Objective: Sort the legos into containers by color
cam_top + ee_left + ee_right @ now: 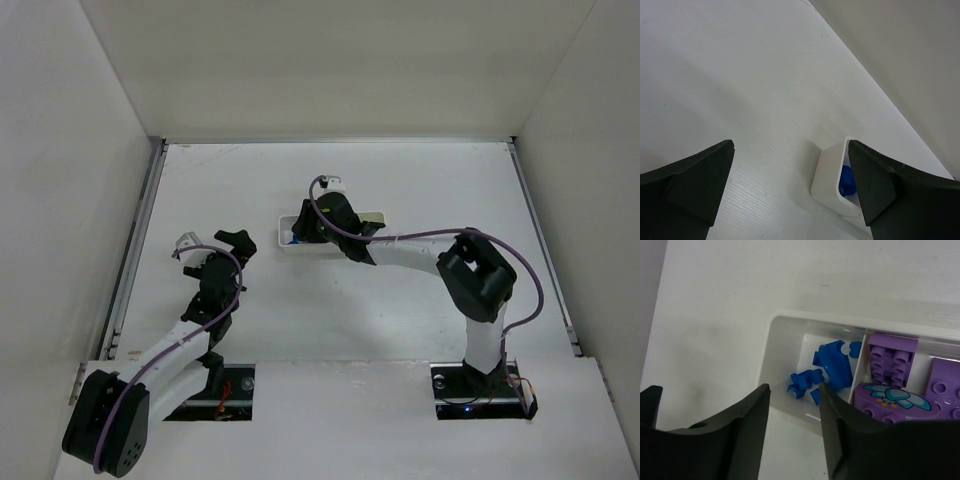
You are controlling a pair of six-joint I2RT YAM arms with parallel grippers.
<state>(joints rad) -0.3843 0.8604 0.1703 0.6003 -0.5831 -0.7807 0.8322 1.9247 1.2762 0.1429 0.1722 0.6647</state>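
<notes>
The white tray (286, 241) lies mid-table, mostly hidden under my right arm in the top view. Its left compartment holds several small blue legos (827, 367). The compartment beside it holds purple blocks (892, 360), one of them with a printed top (890, 399). My right gripper (792, 407) hovers over the tray's left end. It is open, with nothing between its fingers (850, 435). My left gripper (790, 185) is open wide and empty above bare table, left of the tray (832, 175). A blue lego (846, 181) shows inside the tray's corner.
White walls enclose the table on the left, back and right. A metal rail (135, 250) runs along the left edge. The right arm's elbow (480, 275) stands to the right of the tray.
</notes>
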